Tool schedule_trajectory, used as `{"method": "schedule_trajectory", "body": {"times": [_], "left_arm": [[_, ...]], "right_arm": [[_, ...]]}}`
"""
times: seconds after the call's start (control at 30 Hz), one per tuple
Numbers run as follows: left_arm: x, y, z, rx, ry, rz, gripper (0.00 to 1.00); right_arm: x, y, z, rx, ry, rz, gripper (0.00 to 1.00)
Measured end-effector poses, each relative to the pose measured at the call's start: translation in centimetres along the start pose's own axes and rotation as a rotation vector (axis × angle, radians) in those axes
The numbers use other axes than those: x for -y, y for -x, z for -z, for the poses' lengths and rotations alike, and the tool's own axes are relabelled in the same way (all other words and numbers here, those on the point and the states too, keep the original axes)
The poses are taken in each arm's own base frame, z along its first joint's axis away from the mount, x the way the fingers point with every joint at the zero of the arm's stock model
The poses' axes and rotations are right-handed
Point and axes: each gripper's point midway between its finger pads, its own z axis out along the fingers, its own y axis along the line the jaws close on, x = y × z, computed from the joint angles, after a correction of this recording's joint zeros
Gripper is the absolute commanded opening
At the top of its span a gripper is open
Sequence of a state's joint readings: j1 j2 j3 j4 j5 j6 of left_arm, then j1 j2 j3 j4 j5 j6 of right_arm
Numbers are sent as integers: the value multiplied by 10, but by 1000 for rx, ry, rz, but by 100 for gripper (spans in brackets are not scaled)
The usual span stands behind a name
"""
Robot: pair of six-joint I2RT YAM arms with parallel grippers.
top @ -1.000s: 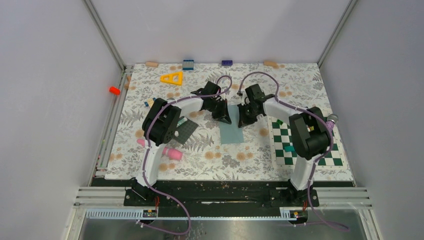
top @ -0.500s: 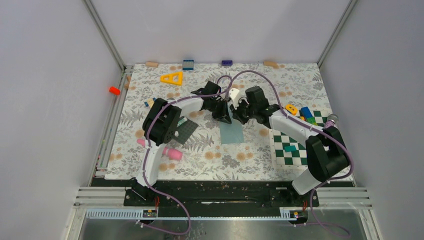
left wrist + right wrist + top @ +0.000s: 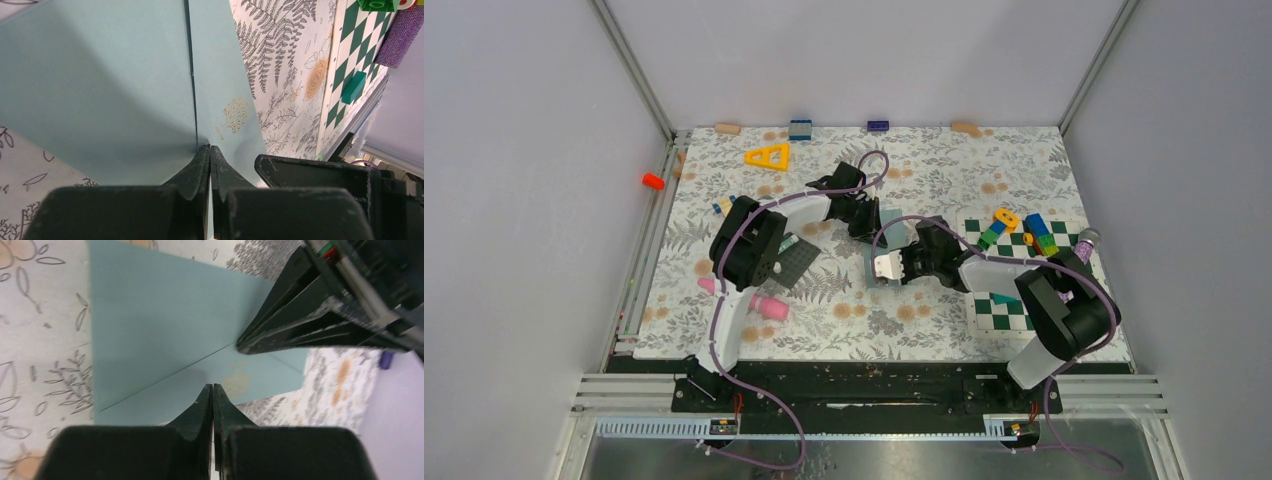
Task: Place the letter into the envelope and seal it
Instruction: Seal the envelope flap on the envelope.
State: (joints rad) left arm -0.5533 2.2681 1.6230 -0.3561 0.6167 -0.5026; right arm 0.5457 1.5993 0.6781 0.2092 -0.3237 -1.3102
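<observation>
Both closed, left claw (image 3: 210,149) and right claw (image 3: 213,387) touch the envelope (image 3: 150,320).

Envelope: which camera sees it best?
The left wrist view: the envelope fills most of it, and its seam looks sharp. The right wrist view shows it too, slightly blurred. From the top it is small and half hidden.

Yel. triangle (image 3: 765,164), chk. board (image 3: 1001,321), pink cyl. (image 3: 767,305)

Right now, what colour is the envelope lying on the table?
The envelope is a muted teal-grey. The left wrist view shows it best.
</observation>
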Motion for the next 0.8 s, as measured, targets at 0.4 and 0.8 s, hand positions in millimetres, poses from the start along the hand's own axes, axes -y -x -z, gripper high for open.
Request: {"method": "schedule_trajectory", "body": {"times": [0.4,0.8], "left_arm": [[0,0,0,-2,0,-2,0],[0,0,0,-7,-5,-3,0]], "right_arm": [[10,-1,-28,27,-70,266,0],[16,0,-34,24,-66,336,0]]}}
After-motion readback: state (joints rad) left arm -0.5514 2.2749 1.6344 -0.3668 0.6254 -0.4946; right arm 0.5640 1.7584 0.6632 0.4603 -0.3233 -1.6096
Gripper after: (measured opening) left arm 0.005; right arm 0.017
